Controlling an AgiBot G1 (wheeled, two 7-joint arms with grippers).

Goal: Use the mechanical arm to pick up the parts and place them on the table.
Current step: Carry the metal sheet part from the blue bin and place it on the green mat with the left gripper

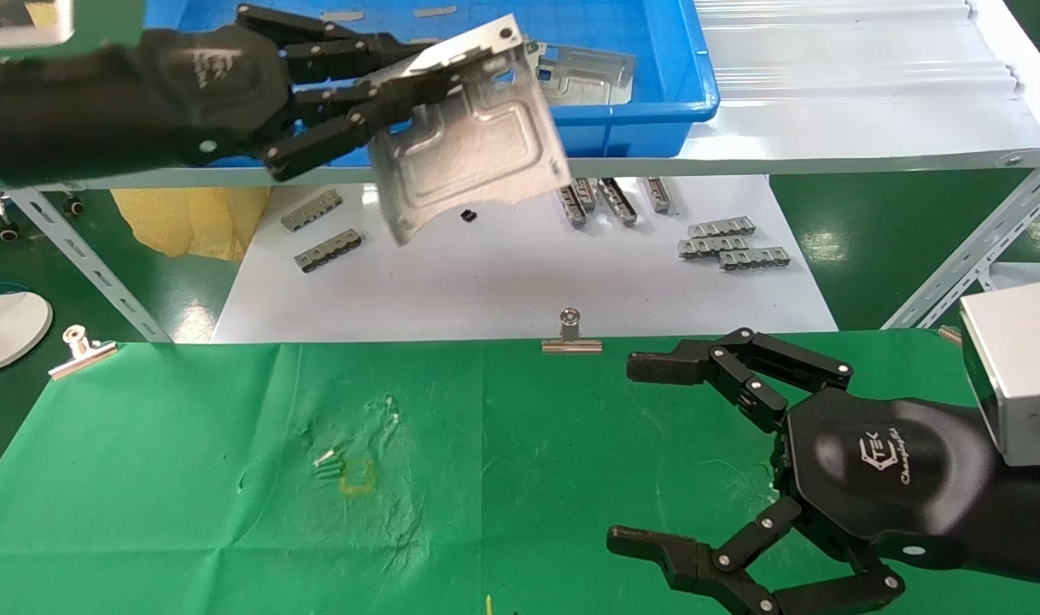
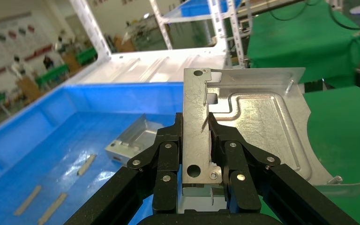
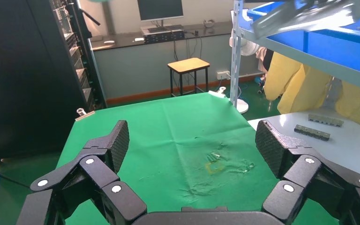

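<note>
Right hand (image 1: 648, 453) hangs high over the green counter (image 1: 187, 478) nearest the robot, fingers spread wide, holding nothing. 2 clips sit at the counter's far edge – 1 mid (image 1: 571, 335), 1 left (image 1: 80, 348). Beyond, grey strips (image 1: 733, 243) lie on a white board (image 1: 503, 282). Left hand (image 1: 417, 81) is up by the blue tray (image 1: 639, 51), pinching 1 metal plate (image 1: 477, 141) by its edge, tilted in the air – another plate (image 1: 584, 75) lies in the tray.

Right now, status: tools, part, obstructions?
Left tool shut on plate, held above blue tray. Right tool open over green table. Nothing blocking drop area.
</note>
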